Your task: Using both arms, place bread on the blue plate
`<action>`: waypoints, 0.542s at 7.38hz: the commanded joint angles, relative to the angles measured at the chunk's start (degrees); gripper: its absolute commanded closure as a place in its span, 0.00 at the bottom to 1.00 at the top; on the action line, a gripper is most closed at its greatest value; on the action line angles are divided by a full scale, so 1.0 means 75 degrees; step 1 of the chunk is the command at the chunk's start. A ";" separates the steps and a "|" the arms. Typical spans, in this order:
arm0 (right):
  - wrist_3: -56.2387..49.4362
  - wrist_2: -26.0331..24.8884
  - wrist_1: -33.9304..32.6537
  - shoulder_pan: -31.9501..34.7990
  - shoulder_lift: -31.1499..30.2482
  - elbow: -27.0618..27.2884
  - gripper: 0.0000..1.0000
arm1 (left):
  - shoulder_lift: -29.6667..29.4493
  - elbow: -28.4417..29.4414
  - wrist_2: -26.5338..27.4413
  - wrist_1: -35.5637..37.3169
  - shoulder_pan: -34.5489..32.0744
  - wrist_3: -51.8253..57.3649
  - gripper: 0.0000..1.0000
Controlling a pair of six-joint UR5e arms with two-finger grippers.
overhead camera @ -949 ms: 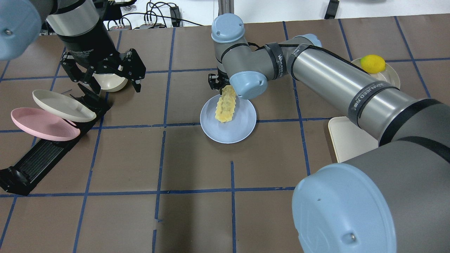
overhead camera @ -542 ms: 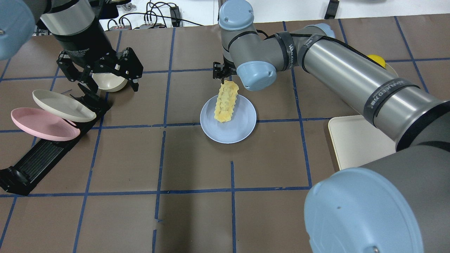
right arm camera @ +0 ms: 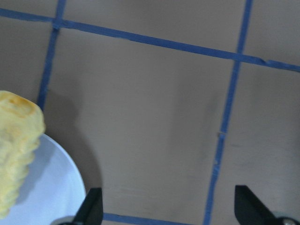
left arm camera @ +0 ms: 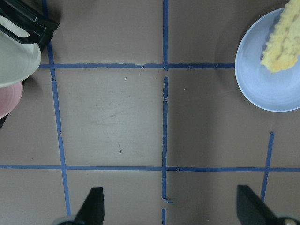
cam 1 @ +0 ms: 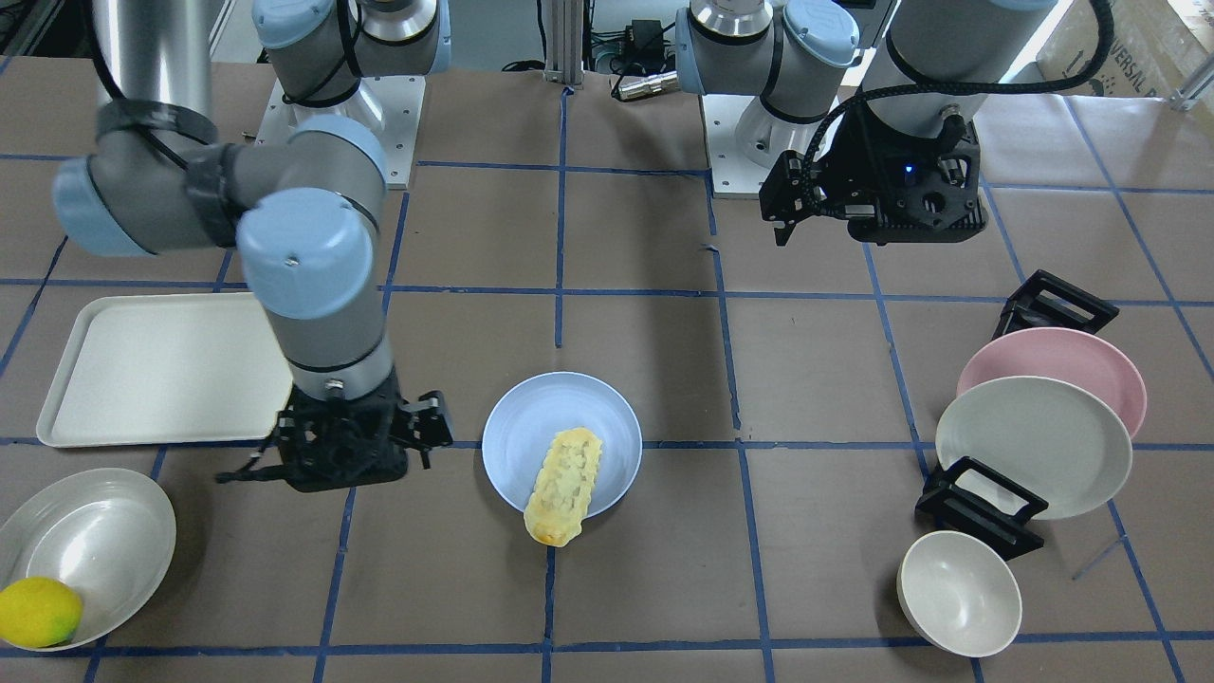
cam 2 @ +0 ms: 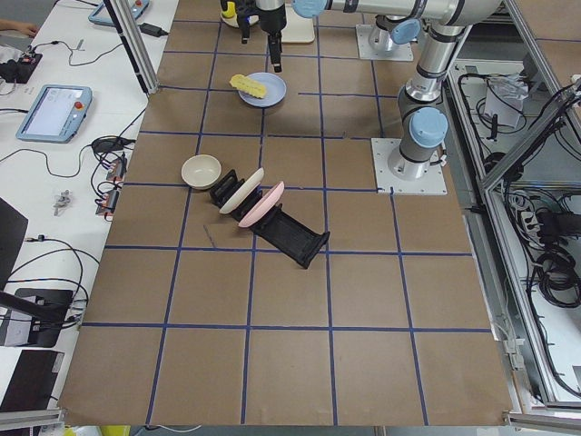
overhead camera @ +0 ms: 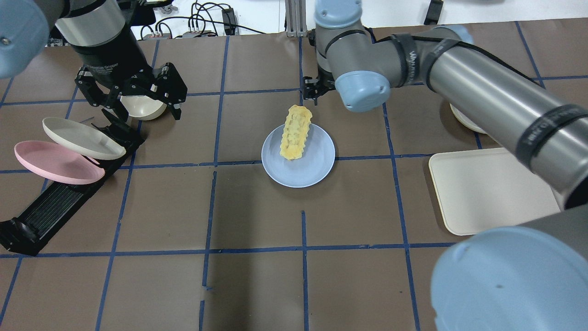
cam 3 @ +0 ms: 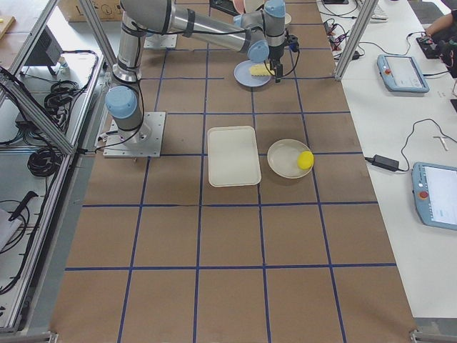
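Note:
The bread (overhead camera: 295, 133), a knobbly pale-yellow loaf, lies on the blue plate (overhead camera: 298, 171) with its far end sticking out over the rim. It also shows in the front view (cam 1: 564, 484) on the plate (cam 1: 531, 427). My right gripper (overhead camera: 311, 89) is open and empty, beyond the bread's far end and to its right; its wrist view shows the bread's end (right arm camera: 16, 140) and the plate's rim (right arm camera: 58, 192) at the lower left. My left gripper (overhead camera: 138, 99) is open and empty at the far left, well away from the plate (left arm camera: 262, 89).
A black rack (overhead camera: 50, 211) at the left holds a pink plate (overhead camera: 55, 163) and a cream-white plate (overhead camera: 82, 138). A cream bowl (overhead camera: 142, 109) sits by the rack's far end. A cream tray (overhead camera: 487, 193) lies at the right. A lemon (cam 1: 38, 612) rests on a pale dish (cam 1: 95, 531).
My right gripper has let go of the bread's far end and moved up and to the right, away from it. The bread now rests on the plate. The left arm has hardly moved.

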 commanded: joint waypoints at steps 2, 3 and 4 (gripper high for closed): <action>-0.0577 0.0177 0.1055 -0.1268 -0.1269 0.0130 0.00 | -0.0022 0.0043 0.0007 0.0000 -0.0003 0.0008 0.00; -0.0579 0.0201 0.1968 -0.1480 -0.1283 -0.0536 0.00 | -0.0010 0.0032 0.0007 0.0000 0.0008 0.0008 0.00; -0.0567 0.0213 0.2674 -0.1506 -0.1225 -0.0972 0.00 | -0.0022 -0.0038 -0.0004 0.0023 0.0020 0.0019 0.00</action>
